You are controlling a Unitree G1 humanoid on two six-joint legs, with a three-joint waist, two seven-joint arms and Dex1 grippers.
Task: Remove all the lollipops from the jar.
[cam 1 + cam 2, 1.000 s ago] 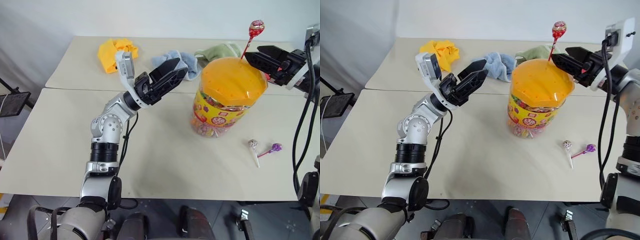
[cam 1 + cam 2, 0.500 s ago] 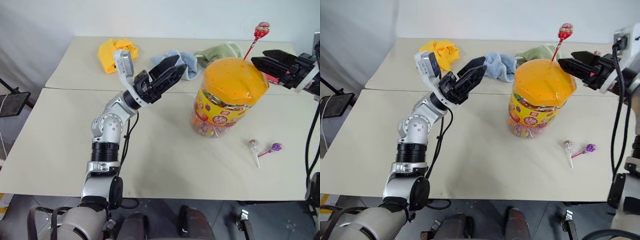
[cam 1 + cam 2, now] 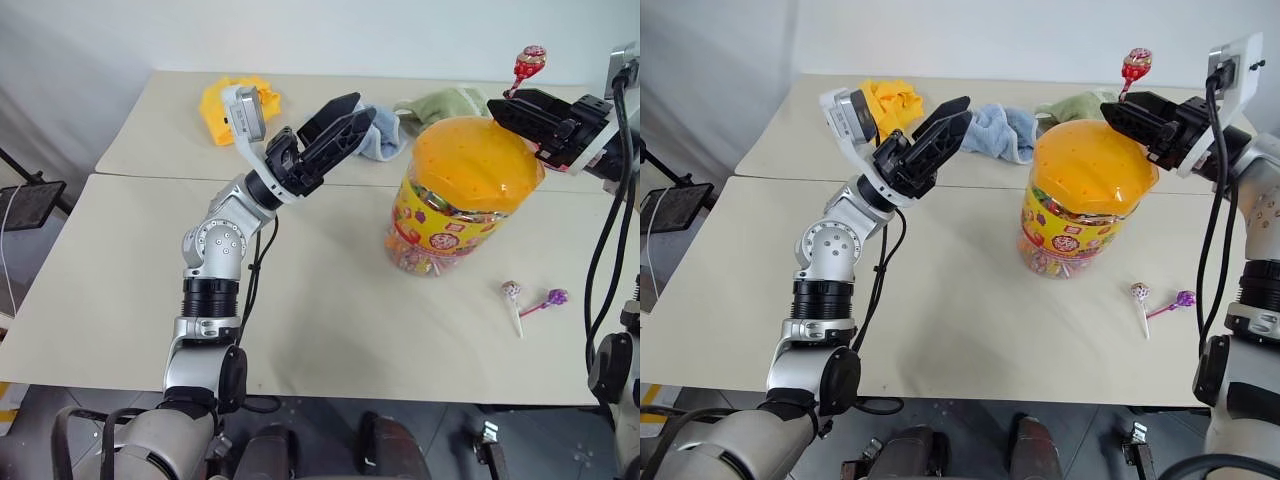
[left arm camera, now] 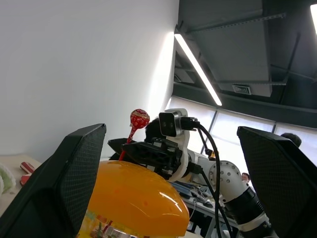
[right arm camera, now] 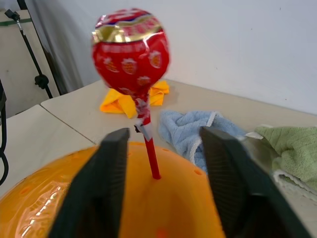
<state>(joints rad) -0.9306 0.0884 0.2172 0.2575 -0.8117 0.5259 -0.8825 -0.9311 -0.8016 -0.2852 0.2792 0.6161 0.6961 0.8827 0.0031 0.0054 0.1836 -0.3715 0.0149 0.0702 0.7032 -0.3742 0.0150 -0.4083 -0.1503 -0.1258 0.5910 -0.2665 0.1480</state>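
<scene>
Head views: big clear plastic jar (image 3: 452, 215) with a glossy orange domed lid (image 3: 470, 163) dotted with small holes and a yellow cartoon label, standing upright toward the right side of the tabletop (image 3: 330, 320), in front of the seam where two beige tops meet. Red lollipop (image 3: 527, 60), round foil ball on a thin red stick, stands in a lid hole at the jar's far right rim, stick near upright and leaning slightly right. Right gripper (image 3: 512, 105), two black fingers, sits level at the stick just above the lid; fingers either side of the stick with a gap, contact cannot be told. Left gripper (image 3: 345, 117) hangs over the middle of the table, fingers apart and holding nothing, pointed up toward the jar. Two more lollipops lie flat near the right front edge: silvery-pink one (image 3: 510, 291) on a white stick pointing toward the front edge, purple one (image 3: 556, 297) just beside it, stick pointing left. Crumpled cloths along the far edge: yellow (image 3: 222, 99), blue (image 3: 382, 135), green (image 3: 445, 101).

Left wrist view: two textured black fingers (image 4: 64, 178) wide apart, jar lid and red lollipop between them, right gripper behind the stick.

Right wrist view: foil ball with gold band above, stick running down into a lid hole, one black finger (image 5: 104, 173) on each side, not clearly touching.
</scene>
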